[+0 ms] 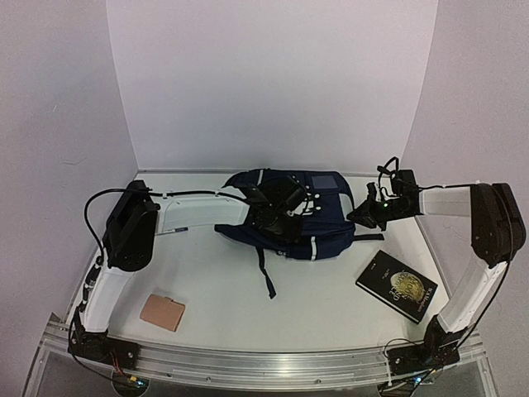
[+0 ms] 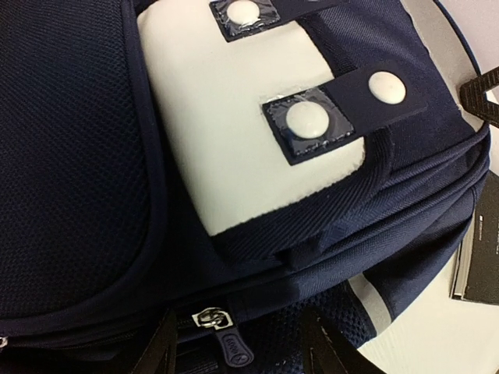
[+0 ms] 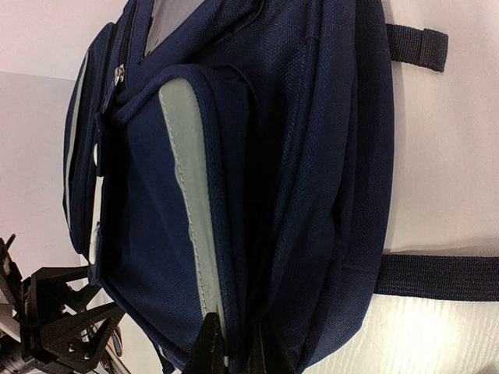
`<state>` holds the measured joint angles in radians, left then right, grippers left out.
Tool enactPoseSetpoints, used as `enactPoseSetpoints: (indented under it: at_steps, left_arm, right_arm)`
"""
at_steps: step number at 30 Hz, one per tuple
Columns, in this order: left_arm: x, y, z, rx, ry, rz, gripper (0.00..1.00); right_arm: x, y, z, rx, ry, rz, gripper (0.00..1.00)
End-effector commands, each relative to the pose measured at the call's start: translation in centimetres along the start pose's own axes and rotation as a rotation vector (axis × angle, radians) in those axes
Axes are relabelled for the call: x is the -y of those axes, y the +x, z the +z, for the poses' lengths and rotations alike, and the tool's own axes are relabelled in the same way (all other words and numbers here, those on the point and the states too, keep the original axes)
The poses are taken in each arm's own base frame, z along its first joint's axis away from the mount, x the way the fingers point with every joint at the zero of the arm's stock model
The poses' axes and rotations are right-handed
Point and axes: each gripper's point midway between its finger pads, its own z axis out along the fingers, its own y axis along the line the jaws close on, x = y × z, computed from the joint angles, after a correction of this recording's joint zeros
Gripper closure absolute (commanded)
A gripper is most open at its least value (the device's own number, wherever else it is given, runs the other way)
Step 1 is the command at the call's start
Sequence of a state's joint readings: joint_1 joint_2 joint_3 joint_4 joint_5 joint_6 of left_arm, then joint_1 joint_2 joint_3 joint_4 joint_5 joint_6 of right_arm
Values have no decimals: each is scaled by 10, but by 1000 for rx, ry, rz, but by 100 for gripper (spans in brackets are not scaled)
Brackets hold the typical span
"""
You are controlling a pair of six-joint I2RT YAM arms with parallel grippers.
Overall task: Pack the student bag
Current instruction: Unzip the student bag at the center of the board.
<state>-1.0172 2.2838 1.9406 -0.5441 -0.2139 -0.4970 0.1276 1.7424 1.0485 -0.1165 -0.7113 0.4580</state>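
Reaching over the student bag [image 1: 326, 225], my left hand [image 1: 285, 217] hangs above its upper face, near the middle. The bag lies flat at the far middle of the desk [image 1: 215, 281], with one black strap [image 1: 266, 275] trailing toward me. From my left wrist I see my two fingers [image 2: 162, 352] standing apart at a medium spread, one on each side of a silver-and-navy zipper pull [image 2: 234, 351] without closing on it. Just past them is the bag's white panel [image 2: 234, 132], crossed by two navy tabs with round pale snaps [image 2: 306, 120]. My right hand [image 1: 361, 218] is at the bag's right side, its fingers [image 3: 209, 347] drawn narrow and set against the side pocket at the end of the pale stripe [image 3: 191, 202]. I cannot tell whether any fabric is pinched between them. A black book [image 1: 396, 285] with a gold emblem lies on the desk to the near right of the bag, apart from it. A small tan card [image 1: 162, 312] lies at the near left, well apart from everything else.
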Motion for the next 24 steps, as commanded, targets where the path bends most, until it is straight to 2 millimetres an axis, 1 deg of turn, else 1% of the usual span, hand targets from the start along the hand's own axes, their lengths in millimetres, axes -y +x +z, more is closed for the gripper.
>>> enactPoseSetpoints:
  at_steps: [1, 8, 12, 15, 18, 20, 22, 24]
  left_arm:
    - [1, -13, 3, 23, -21, -18, 48]
    - [-7, -1, 5, -15, -57, -38, 57]
    - [-14, 12, 2, -49, -67, -57, 58]
    - [-10, 20, 3, -70, -34, -57, 57]
    - [-10, 23, 8, -77, -32, -57, 58]
    - [-11, 20, 11, -68, -40, -56, 63]
    - [-15, 13, 10, -53, -51, -64, 70]
    - [-22, 1, 6, -27, -60, -87, 80]
  right_arm:
    - [-31, -7, -6, 20, -89, -51, 100]
    - [-30, -7, -6, 22, -84, -54, 100]
    - [-31, -8, -6, 23, -85, -58, 100]
    - [-31, -7, -5, 19, -88, -58, 100]
    - [-30, -6, -5, 13, -89, -55, 100]
    - [-29, -6, -4, 11, -89, -56, 100]
    - [-29, -6, -4, 12, -88, -60, 100]
    - [-28, -7, -5, 15, -83, -62, 100]
